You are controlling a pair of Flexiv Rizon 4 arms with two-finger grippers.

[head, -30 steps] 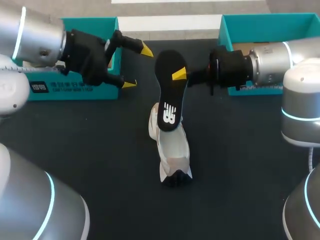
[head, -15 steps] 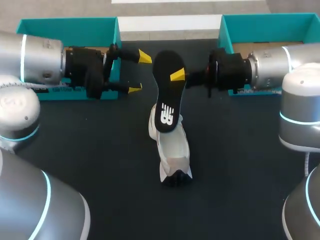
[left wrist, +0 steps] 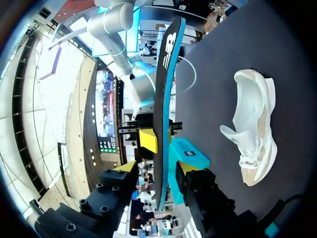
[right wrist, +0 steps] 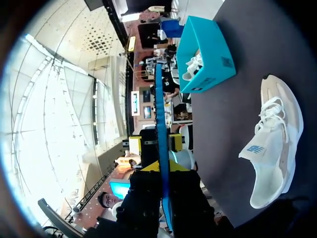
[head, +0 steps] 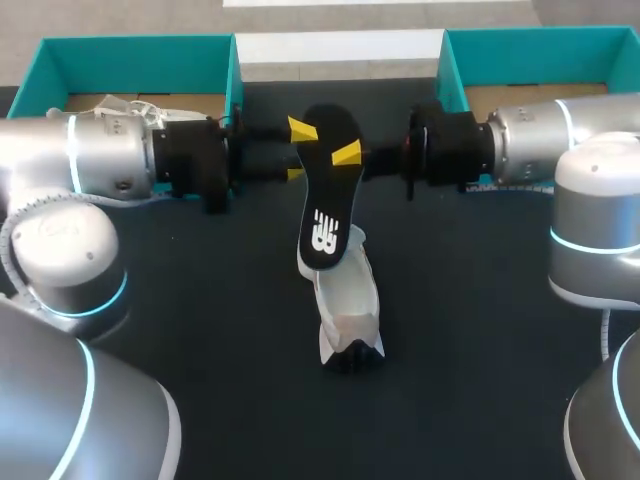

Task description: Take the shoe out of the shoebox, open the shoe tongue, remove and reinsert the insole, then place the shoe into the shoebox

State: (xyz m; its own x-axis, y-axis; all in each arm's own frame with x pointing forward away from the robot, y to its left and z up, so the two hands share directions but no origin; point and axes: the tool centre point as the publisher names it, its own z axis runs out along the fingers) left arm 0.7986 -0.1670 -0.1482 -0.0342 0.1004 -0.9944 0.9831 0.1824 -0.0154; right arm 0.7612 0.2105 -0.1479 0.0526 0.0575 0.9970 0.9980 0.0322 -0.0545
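Insole (head: 322, 215) hung edge-on above the counter (head: 200, 300), pinched in the right tool (head: 342, 155), long axis running down to the shoe (head: 350, 310) below; the left tool (head: 298, 152), fingers spread, straddled its upper end from the opposite side.

Head view: even overhead light, medium bright, no hard shadows. The dark table (head: 200, 330) swallows detail. The white shoe (head: 348, 305), just toward 6 o'clock from centre, is close to clipping, with barely any shadow around it. The black insole (head: 325, 190) reads flat; only its white mark pops. Soft sheen on the left arm (head: 100, 165) at 9 o'clock and the right arm (head: 530, 135) at 3 o'clock. Both wrist views: strong backlight ahead of the fingers, background blown out, insole edge-on and dark, heavy fisheye bending toward the rim, shoe well exposed.
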